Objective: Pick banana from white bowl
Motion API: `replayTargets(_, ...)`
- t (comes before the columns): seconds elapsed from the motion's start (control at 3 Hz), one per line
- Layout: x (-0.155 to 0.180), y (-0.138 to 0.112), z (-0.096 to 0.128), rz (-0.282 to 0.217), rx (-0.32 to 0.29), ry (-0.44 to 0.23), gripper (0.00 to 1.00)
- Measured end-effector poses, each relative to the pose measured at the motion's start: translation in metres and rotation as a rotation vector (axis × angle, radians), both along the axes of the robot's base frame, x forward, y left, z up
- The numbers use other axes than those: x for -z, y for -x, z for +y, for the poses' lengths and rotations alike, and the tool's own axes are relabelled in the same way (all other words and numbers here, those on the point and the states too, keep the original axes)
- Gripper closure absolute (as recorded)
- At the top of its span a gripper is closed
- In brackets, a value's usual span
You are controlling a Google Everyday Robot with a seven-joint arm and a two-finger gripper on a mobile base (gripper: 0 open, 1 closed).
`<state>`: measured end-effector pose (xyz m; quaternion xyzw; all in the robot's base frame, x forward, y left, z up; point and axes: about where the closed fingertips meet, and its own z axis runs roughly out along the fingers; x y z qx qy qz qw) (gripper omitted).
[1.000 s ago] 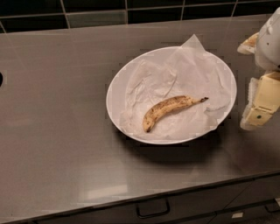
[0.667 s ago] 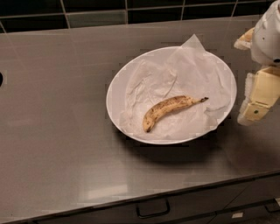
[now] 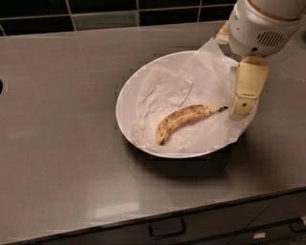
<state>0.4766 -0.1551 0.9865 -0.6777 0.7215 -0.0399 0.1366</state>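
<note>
The banana (image 3: 184,120), yellow with brown speckles, lies in the middle of the white bowl (image 3: 125,111) on crumpled white paper, its dark stem pointing right. My gripper (image 3: 233,72) hangs over the bowl's right side, open and empty. One beige finger (image 3: 248,86) points down, its tip just right of the banana's stem. The other finger (image 3: 222,34) peeks out behind the white wrist. Nothing is held.
The bowl stands on a grey countertop (image 3: 62,143). A dark tiled wall (image 3: 95,9) runs along the back. The counter's front edge and a drawer handle (image 3: 167,229) lie below the bowl.
My gripper has moved left from beside the bowl to over its right rim, close to the banana's stem. The banana and bowl have not moved.
</note>
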Motion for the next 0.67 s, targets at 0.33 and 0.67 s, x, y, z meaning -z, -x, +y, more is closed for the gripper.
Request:
replayTargets(0.33, 0.007, -0.004, 0.033, 0.023, -0.085, 0.018, 0.12)
replayTargets(0.67, 0.019, -0.008, 0.05, 0.048, -0.119, 0.032, 0.25)
